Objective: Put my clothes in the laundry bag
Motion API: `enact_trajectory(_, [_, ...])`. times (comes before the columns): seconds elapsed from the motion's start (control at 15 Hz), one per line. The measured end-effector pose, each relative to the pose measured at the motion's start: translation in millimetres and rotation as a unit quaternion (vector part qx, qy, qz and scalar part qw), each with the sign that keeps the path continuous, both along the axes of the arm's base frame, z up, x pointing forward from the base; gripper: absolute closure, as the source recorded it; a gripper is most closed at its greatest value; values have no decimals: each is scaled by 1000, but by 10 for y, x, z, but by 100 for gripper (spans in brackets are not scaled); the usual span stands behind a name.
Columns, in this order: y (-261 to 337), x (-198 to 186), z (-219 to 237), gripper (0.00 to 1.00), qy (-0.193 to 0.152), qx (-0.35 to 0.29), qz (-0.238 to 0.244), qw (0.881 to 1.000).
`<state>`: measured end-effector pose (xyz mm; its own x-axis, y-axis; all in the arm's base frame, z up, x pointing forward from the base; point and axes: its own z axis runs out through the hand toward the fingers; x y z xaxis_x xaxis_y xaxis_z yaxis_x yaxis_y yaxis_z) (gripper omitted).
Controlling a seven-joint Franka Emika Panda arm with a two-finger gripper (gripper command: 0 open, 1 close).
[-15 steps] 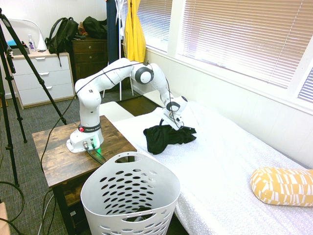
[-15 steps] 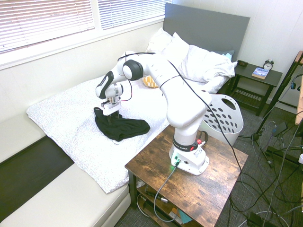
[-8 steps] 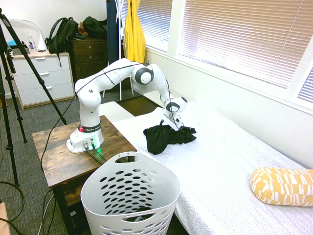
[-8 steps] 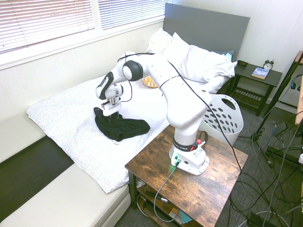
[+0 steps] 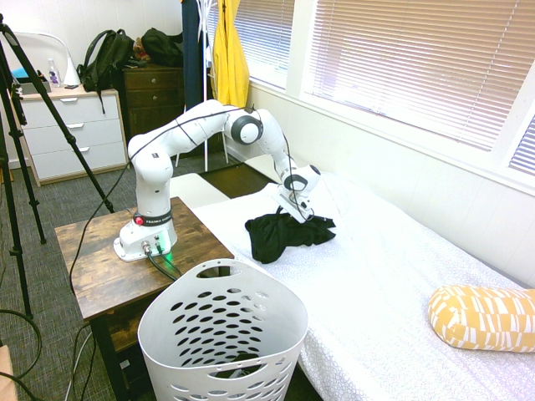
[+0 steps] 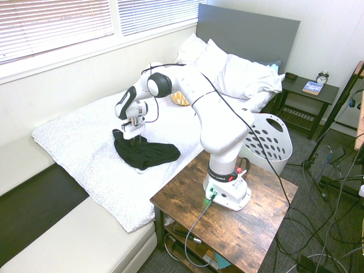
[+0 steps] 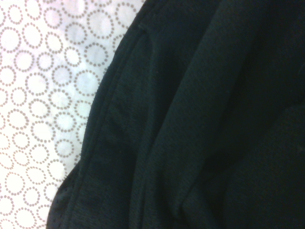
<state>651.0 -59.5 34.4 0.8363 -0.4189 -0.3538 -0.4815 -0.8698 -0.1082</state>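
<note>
On bed (image 5: 393,276): clothes (image 5: 280,234) directly under end effector (image 5: 298,216), touching.

A bed (image 5: 393,276) covered in white circle-dotted fabric is carrying a crumpled black fabric garment (image 5: 280,234) and a yellow patterned pillow (image 5: 483,317), lying well apart.

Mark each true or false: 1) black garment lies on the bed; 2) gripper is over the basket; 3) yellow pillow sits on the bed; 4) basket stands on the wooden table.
1) The black garment lies on the bed. True.
2) The gripper is over the basket. False: it is down at the garment, away from the basket.
3) A yellow pillow sits on the bed. True.
4) The basket stands on the wooden table. False: it stands beside the table, next to the bed.
</note>
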Motion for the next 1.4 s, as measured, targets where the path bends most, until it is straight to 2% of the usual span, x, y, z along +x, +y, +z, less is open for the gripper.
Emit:
enact_trajectory(0.87, [-43,73,108,100,-11,-2,-4,1000])
enact_trajectory(1.07, [6,225,480,100,-34,-6,-12,999])
enact_trajectory(1.4, [182,402,1431,100,-73,-10,-15,997])
